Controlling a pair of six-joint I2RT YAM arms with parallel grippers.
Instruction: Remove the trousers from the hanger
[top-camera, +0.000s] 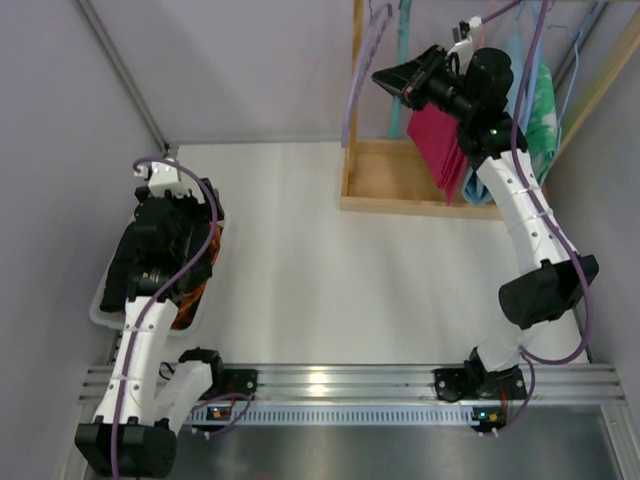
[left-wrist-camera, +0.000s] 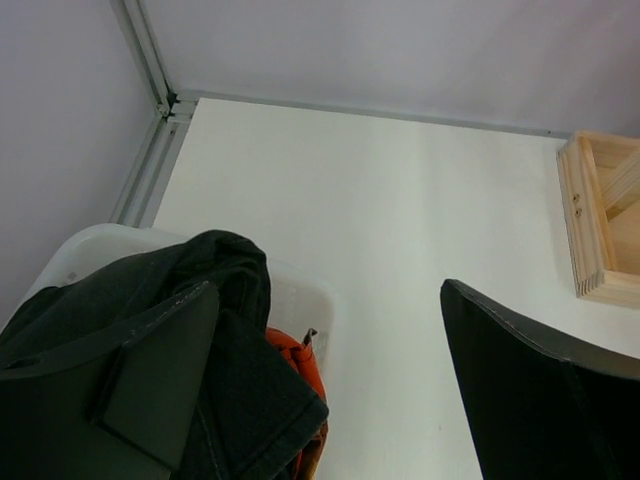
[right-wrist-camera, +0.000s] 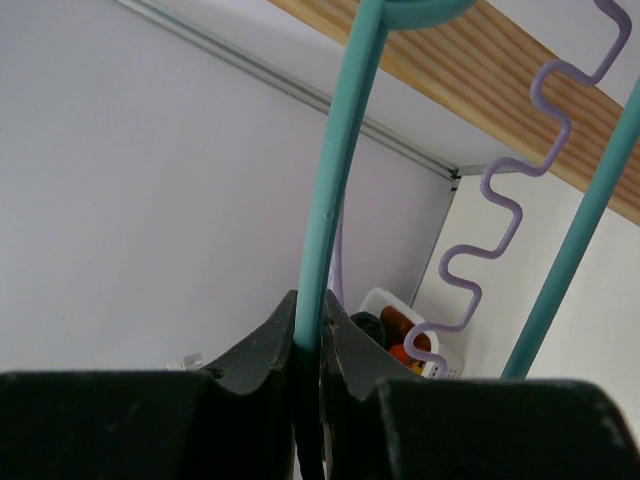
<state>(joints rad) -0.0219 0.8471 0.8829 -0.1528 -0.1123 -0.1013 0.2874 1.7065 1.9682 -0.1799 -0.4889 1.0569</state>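
Observation:
The black trousers (left-wrist-camera: 235, 300) lie bunched in a white bin (left-wrist-camera: 305, 295) at the left of the table, off the hanger; they also show in the top view (top-camera: 118, 272). My left gripper (left-wrist-camera: 325, 300) is open just above them, its left finger over the fabric, and it holds nothing. My right gripper (right-wrist-camera: 312, 330) is raised at the wooden rack and is shut on the thin rod of the teal hanger (right-wrist-camera: 335, 190). The hanger hangs from the rack's top bar (right-wrist-camera: 520, 90). In the top view, the right gripper (top-camera: 392, 80) sits beside the hanger (top-camera: 403, 40).
An orange patterned cloth (left-wrist-camera: 292, 358) lies under the trousers in the bin. A wavy lilac hanger (right-wrist-camera: 490, 230) hangs right beside the teal one. A magenta garment (top-camera: 440, 150) and other hangers hang in the wooden rack (top-camera: 400, 200) at the back right.

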